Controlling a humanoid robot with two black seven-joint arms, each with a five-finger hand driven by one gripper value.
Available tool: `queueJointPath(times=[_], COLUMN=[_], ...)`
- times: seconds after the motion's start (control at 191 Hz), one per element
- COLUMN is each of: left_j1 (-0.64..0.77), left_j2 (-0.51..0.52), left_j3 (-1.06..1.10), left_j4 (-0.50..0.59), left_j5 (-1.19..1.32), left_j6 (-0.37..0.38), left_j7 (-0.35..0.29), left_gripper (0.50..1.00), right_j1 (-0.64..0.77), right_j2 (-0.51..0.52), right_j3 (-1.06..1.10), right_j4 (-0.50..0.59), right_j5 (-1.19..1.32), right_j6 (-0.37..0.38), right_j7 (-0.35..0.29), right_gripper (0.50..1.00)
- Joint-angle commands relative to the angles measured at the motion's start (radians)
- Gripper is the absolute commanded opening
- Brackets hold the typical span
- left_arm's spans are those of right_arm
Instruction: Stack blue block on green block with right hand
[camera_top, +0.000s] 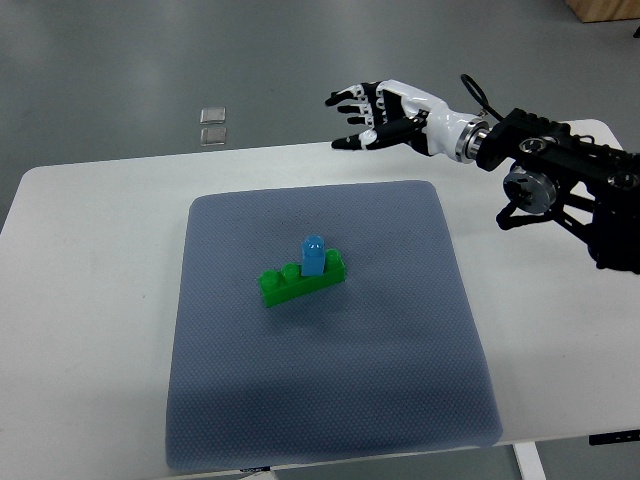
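Observation:
A small blue block (313, 253) stands on top of a long green block (300, 281) in the middle of the grey-blue mat (330, 400). My right hand (365, 115) hovers high above the table's far edge, well up and to the right of the blocks, its fingers spread and holding nothing. Its black forearm (570, 170) comes in from the right edge. The left arm does not show.
The mat lies on a white table (90, 300) whose far edge runs just beyond the mat. Two small clear squares (212, 125) lie on the grey floor past the table. A black cable loops by the right wrist.

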Motion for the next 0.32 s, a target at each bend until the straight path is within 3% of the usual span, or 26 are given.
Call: queueJointPath(times=[0.0,0.131,0.319], left_j1=[0.000,0.000,-0.001], left_j2=[0.000,0.000,0.000], left_j3=[0.000,0.000,0.000], left_j4=[-0.001,-0.003,-0.004], left_j5=[0.000,0.002,0.000], left_j6=[0.000,0.000,0.000], left_j7=[0.000,0.000,0.000], left_gripper=[1.000,1.000,1.000], right_j1=[-0.167,-0.237,-0.256], right_j2=[0.073,0.193,0.243], right_j3=[0.249,0.443,0.486], right_j4=[-0.068,-0.145,-0.176], right_j5=[0.228,0.273,0.266], right_j6=[-0.002,0.004,0.017], right_j7=[0.008,0.010,0.011], right_gripper=[0.926,0.926,0.926])
